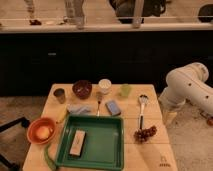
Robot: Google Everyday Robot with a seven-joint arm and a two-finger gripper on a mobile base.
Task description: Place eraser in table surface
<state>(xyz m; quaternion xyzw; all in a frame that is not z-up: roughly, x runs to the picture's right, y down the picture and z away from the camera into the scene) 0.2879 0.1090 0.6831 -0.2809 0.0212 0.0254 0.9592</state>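
Eraser [77,143]: lying flat inside tray [112,159], left of its middle, long side running front to back, touching no wall. Tray: sitting on table [150,150], at its near half. Gripper [169,118]: hanging just off table's right edge under white arm [187,87], well apart from eraser, standing wide open, gripping nothing. Lying behind tray: cloth [80,108], blue pad [113,107]. Lying right of tray: spoon [142,107], grapes [145,133].

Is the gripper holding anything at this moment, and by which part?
Nothing. The gripper hangs beside the table, jaws open; the eraser lies in the green tray.
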